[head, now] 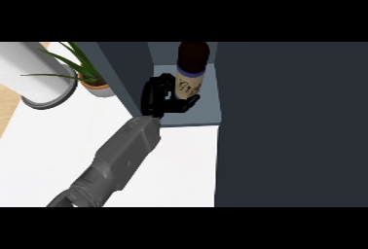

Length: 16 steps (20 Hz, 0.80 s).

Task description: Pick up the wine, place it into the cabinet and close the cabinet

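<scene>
A dark wine bottle [191, 68] with a pale label stands upright on the light floor of the open cabinet [188, 118]. My left hand [159, 95] is inside the cabinet opening, just left of the bottle and level with its lower half. Its fingers [156, 83] are loosely bent beside the label and do not wrap the bottle. The thumb [185, 103] points right, toward the bottle's foot. The grey forearm [122, 155] runs down to the lower left. A big dark panel [291, 121] that looks like the cabinet's door fills the right side. My right hand does not show.
A white cylinder with a grey rim [37, 75] stands at the upper left. A potted green plant [90, 75] sits beside the cabinet's dark left wall [119, 73]. The white counter top [57, 146] spreads below and to the left.
</scene>
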### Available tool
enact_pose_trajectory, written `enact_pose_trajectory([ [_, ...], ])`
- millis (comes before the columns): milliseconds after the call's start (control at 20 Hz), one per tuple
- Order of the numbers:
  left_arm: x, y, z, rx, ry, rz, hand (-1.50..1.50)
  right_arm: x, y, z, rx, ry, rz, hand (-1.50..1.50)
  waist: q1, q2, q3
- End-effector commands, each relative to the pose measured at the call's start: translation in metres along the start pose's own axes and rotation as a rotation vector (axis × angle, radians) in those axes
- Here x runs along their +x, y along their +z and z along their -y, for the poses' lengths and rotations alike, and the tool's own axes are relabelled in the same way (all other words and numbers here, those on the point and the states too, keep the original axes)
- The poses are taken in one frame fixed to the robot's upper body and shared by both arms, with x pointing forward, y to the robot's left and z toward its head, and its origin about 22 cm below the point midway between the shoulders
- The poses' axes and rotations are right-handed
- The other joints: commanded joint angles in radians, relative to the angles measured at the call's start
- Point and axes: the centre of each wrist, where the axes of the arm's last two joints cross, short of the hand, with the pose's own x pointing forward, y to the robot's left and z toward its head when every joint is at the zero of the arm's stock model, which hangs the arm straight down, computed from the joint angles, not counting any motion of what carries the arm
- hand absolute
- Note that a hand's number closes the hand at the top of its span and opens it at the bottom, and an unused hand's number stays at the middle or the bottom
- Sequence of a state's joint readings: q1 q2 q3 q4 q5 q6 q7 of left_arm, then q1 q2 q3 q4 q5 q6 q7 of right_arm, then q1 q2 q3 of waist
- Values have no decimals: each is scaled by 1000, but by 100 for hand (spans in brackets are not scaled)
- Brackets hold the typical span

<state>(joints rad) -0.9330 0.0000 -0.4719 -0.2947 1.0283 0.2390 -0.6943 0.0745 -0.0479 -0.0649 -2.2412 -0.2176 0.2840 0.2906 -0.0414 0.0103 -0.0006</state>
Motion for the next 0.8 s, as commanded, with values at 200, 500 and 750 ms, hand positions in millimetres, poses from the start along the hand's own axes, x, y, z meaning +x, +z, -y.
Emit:
enact_pose_trajectory([
  [200, -6, -1, -18, 45, -13, -11, 150, 9, 1, -11, 8, 2, 11, -150, -9, 6, -1],
  [500, 0, -8, -19, 116, 23, 73, 150, -1, -13, -9, 2, 13, -5, -150, 2, 8, -1],
  [750, 5, -11, -10, 98, -10, 143, -150, 6, -8, -1, 7, 19, 7, -150, 1, 2, 0],
])
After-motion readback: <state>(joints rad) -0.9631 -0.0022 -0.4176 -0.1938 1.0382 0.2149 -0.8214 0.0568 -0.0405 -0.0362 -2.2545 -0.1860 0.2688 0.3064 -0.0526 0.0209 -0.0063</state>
